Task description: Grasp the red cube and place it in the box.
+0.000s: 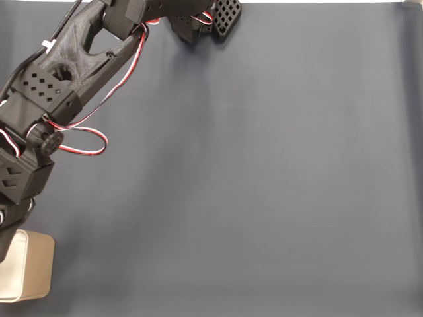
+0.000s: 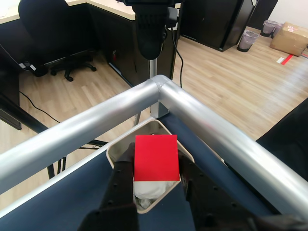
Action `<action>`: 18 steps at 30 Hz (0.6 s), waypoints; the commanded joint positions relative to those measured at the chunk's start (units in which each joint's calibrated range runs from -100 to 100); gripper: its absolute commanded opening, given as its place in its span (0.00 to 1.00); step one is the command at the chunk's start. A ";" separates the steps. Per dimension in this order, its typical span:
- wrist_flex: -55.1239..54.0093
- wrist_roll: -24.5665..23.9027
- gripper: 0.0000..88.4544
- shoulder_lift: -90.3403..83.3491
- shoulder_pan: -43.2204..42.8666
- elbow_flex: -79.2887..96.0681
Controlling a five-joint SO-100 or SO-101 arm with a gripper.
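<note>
In the wrist view the red cube [image 2: 155, 157] is clamped between the two black fingers [image 2: 120, 179] of my gripper [image 2: 155, 161], which is shut on it. It hangs directly over the box [image 2: 149, 130], a beige container with a white inside, covering most of the opening. I cannot tell whether the cube touches the box floor. In the fixed view the box [image 1: 33, 274] stands at the lower left corner of the mat, with the black arm [image 1: 59, 72] reaching down over it from the top.
The box sits at the table's corner, just inside a silver metal rail [image 2: 216, 130] that runs along both edges. Beyond it lie a wooden floor and an office chair [image 2: 48, 19]. Loose red-and-white wires [image 1: 86, 142] hang off the arm. The dark mat [image 1: 264, 185] stretches right.
</note>
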 commanded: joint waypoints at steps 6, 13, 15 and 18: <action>-1.26 0.54 0.00 -2.13 -0.26 -2.86; -1.26 0.68 0.00 -3.34 -1.26 -1.76; -1.26 0.73 0.00 -3.51 -1.40 -1.76; -1.02 0.78 0.00 -3.69 -1.61 -1.76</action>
